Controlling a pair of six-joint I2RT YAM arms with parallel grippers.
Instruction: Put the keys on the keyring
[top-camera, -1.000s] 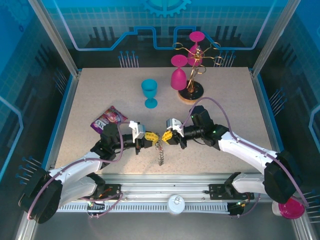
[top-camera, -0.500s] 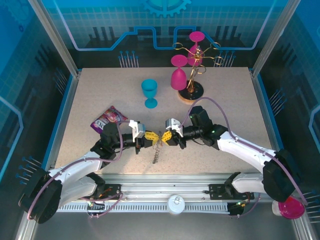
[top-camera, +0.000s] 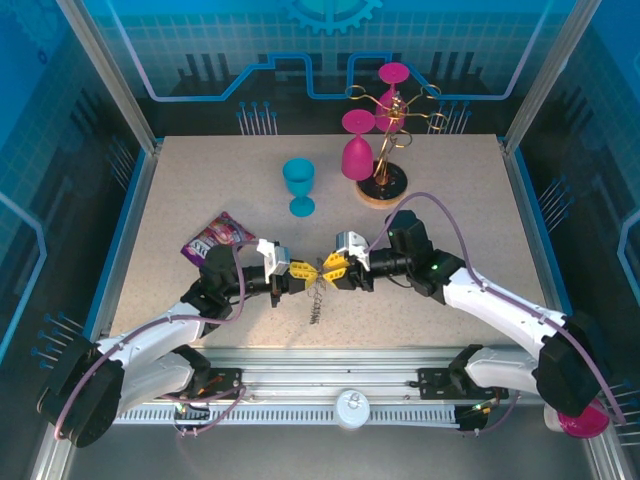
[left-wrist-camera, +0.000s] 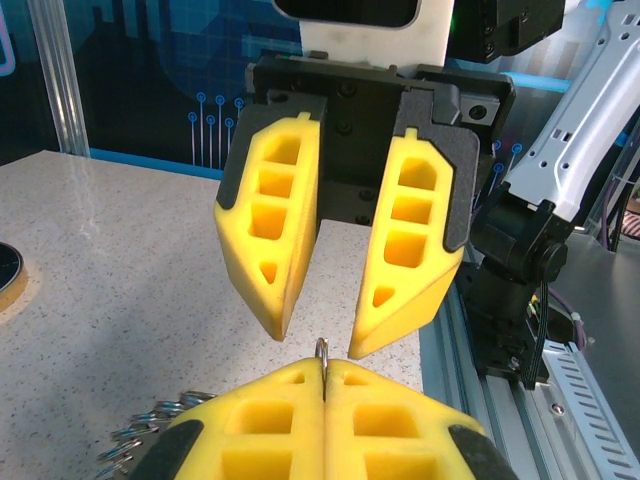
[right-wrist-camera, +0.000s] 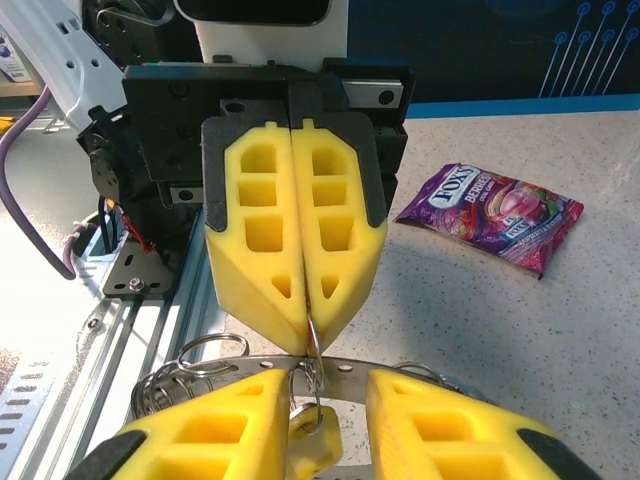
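Right wrist view: left pincer (right-wrist-camera: 310, 335) is fully closed and nips a thin wire loop of the keyring (right-wrist-camera: 380, 368) at its very tips. The grey ring hangs at 6 o'clock of that grip. I cannot tell whether its lower end touches the tabletop (right-wrist-camera: 520, 330).

The yellow-headed key (right-wrist-camera: 310, 448) dangles from the wire, between the right arm's fingers.

Left wrist view: right pincer (left-wrist-camera: 318, 338) is partly open, jaws apart, with nothing pressed between them.

Judgement: the left grip is there to steady the ring in the air and keep the loop presented. The right pincer faces it head-on to work the key along the wire. The key looks hooked on, but how securely is unclear.

Writing: the purple sweet packet (right-wrist-camera: 490, 215), at 2 o'clock of the left pincer, reads "FOX'S", with "BERRIES" beneath. The smaller print is illegible.
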